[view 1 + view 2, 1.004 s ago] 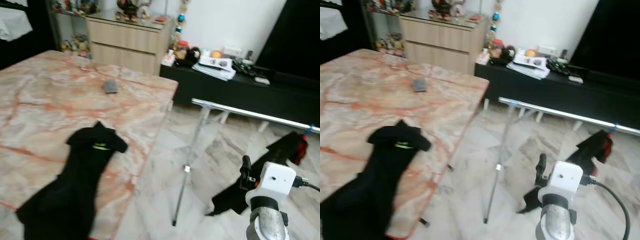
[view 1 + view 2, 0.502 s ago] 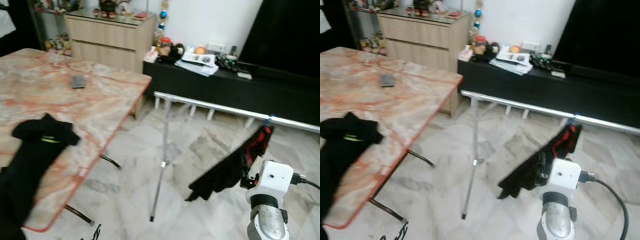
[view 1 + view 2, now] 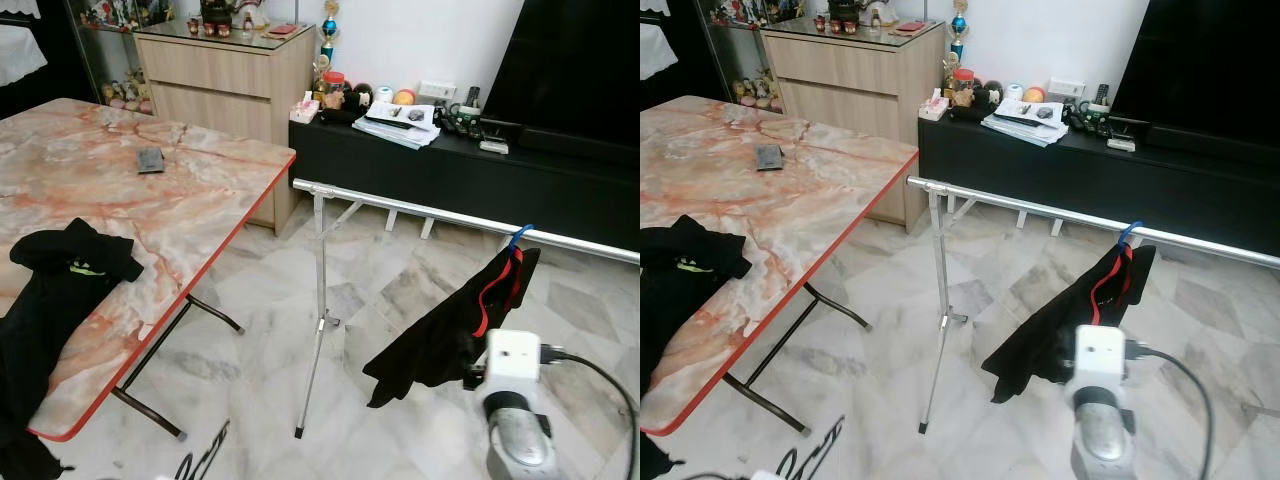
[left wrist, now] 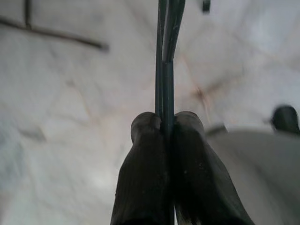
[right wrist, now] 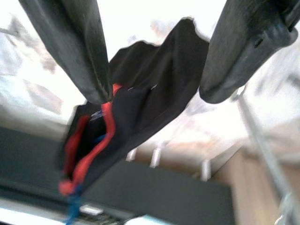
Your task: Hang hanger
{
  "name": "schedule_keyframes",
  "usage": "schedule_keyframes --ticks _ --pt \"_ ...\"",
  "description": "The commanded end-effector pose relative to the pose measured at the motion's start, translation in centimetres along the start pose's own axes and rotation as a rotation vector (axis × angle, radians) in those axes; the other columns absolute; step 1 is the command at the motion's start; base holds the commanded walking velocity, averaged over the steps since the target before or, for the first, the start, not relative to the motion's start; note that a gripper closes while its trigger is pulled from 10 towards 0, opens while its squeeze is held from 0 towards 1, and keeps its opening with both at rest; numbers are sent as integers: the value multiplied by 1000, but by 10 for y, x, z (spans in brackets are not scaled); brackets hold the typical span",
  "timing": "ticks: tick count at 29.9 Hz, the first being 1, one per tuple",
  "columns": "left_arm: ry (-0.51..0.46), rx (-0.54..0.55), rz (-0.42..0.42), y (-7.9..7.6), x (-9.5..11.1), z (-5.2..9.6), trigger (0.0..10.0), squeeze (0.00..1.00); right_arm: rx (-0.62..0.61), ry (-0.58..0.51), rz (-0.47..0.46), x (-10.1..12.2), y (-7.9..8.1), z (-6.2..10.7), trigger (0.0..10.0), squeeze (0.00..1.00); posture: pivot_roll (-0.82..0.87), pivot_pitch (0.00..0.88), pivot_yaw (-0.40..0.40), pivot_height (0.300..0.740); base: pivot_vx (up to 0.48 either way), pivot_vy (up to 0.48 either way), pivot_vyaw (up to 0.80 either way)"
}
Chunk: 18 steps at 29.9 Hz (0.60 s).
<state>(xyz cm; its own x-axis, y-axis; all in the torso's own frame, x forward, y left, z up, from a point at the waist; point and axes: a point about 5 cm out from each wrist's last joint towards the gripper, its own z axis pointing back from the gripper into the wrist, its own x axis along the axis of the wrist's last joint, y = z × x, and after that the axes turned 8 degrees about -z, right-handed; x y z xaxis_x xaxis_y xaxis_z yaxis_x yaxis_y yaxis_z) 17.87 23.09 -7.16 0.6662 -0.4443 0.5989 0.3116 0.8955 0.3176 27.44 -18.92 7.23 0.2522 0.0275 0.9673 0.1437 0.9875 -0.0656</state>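
The right end effector (image 5: 152,93) has its two black fingers (image 5: 75,44) spread wide, with nothing between them. Just beyond the fingertips hangs a black garment (image 3: 450,335) with red trim, carried by a blue hanger (image 3: 516,236) whose hook sits over the silver rail (image 3: 420,210) of the clothes rack. In the head views the right arm's white wrist block (image 3: 510,362) stands low and close in front of that garment, just beside its lower edge; whether it touches the cloth I cannot tell. The rail runs across the room above and beyond this end effector, held up by a thin metal leg (image 3: 315,320) off to its left, on the pale marble floor (image 3: 280,340).

The left end effector (image 4: 165,123) has its fingers pressed together, pinching a thin dark wire hanger (image 4: 165,56) that runs straight out past the fingertips over the floor. The dark curled end of that hanger (image 3: 200,460) shows low in the left eye view, near the foot of the table.

Farther to the left of both end effectors stands the table (image 3: 190,190) with its pink marbled top and red edge. A second black garment (image 3: 60,290) lies on it, draped toward the near edge, and a small dark device (image 3: 150,160) lies farther back. Beyond the rail are a long black low cabinet (image 3: 440,170) with papers and clutter on it, and a wooden sideboard (image 3: 225,75).
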Motion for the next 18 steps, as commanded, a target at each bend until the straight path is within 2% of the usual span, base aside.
schedule_keyframes --ticks 1,3,7,8,11,13,14,15,16,17,18 --pt "-58 16 -35 5 14 -3 10000 0 30 37 27 -7 1 -2 10000 0 81 25 -57 740 0 0 0" --pt "-221 21 -109 17 57 -10 10000 0 173 143 133 -21 17 -14 10000 0 76 19 -47 740 0 0 0" --pt "-302 -11 -161 18 78 -11 10000 0 270 159 206 -20 26 -20 10000 0 75 15 -44 740 0 0 0" --pt "-360 -77 -193 15 92 -11 10000 0 358 164 255 -20 34 -22 10000 0 71 16 -43 740 0 0 0" --pt "-400 -111 -220 13 101 -11 10000 0 401 159 281 -18 37 -23 10000 0 71 14 -43 740 0 0 0" --pt "-438 -231 -325 6 112 -9 10000 0 540 148 365 -16 46 -24 10000 0 78 12 -45 740 0 0 0" --pt "-438 -231 -325 6 112 -9 10000 0 540 148 365 -16 46 -24 10000 0 78 12 -45 740 0 0 0" --pt "-437 -301 -414 2 113 -8 10000 0 630 146 424 -15 50 -24 10000 0 80 10 -45 740 0 0 0" --pt "-435 -332 -451 1 113 -7 10000 0 693 153 462 -16 52 -23 10000 0 82 8 -44 740 0 0 0" --pt "-435 -332 -451 1 113 -7 10000 0 693 153 462 -16 52 -23 10000 0 82 8 -44 740 0 0 0" --pt "-434 -358 -479 0 113 -6 10000 0 758 159 497 -17 55 -21 10000 0 79 8 -43 740 0 0 0"
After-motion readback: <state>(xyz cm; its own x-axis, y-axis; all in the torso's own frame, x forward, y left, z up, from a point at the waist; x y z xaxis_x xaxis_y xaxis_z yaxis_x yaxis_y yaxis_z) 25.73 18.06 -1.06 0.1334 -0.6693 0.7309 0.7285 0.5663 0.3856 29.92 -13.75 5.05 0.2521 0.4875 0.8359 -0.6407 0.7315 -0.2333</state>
